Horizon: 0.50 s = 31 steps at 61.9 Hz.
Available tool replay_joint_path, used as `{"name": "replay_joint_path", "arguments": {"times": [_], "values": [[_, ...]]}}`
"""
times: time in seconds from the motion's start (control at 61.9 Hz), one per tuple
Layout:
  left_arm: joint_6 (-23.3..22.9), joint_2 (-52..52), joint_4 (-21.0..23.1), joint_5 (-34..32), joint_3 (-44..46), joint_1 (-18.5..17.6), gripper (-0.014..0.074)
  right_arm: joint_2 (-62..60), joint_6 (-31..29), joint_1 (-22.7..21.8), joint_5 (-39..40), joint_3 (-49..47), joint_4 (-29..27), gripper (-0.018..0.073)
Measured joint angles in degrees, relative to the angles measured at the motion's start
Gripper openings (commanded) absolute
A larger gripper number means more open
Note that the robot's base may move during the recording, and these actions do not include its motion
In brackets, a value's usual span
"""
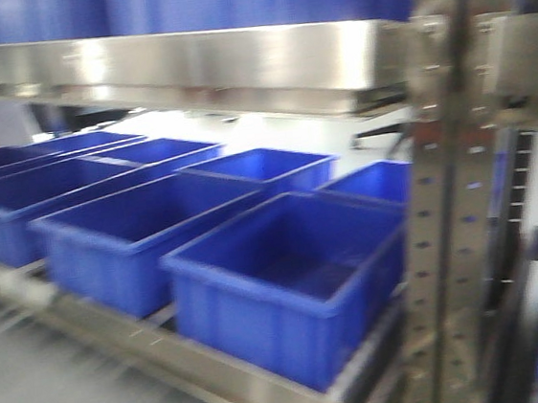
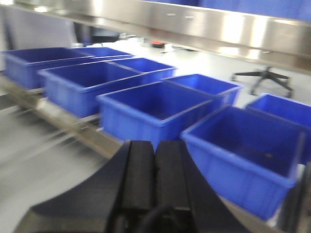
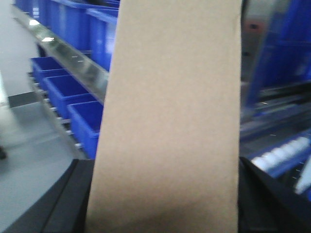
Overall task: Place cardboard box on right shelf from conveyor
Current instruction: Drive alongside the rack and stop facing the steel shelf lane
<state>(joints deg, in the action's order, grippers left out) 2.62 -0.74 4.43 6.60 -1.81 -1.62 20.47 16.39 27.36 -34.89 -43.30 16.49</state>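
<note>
The plain tan cardboard box (image 3: 170,111) fills the middle of the right wrist view, standing upright between the two black fingers (image 3: 73,199) of my right gripper (image 3: 163,194), which is shut on its faces. My left gripper (image 2: 155,145) is shut with its pads pressed together and nothing between them, hovering in front of a row of blue bins. The right shelf (image 1: 235,61) shows as a shiny stainless-steel lip overhead with a grey perforated upright (image 1: 442,202) to the right. The conveyor is out of view.
Several open blue plastic bins (image 1: 287,277) stand in rows on the lower steel level (image 1: 199,363), also seen in the left wrist view (image 2: 150,107). More blue bins (image 3: 73,92) line the racks left of the box. An office chair base (image 2: 265,77) sits on the floor behind.
</note>
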Motion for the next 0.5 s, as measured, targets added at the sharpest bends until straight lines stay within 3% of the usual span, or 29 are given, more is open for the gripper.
{"name": "replay_joint_path", "arguments": {"times": [0.501], "values": [[0.0,0.0,0.0,0.0,0.0,0.0,-0.0116,0.0,0.0,0.0,0.0,0.0,0.0,0.0253]]}}
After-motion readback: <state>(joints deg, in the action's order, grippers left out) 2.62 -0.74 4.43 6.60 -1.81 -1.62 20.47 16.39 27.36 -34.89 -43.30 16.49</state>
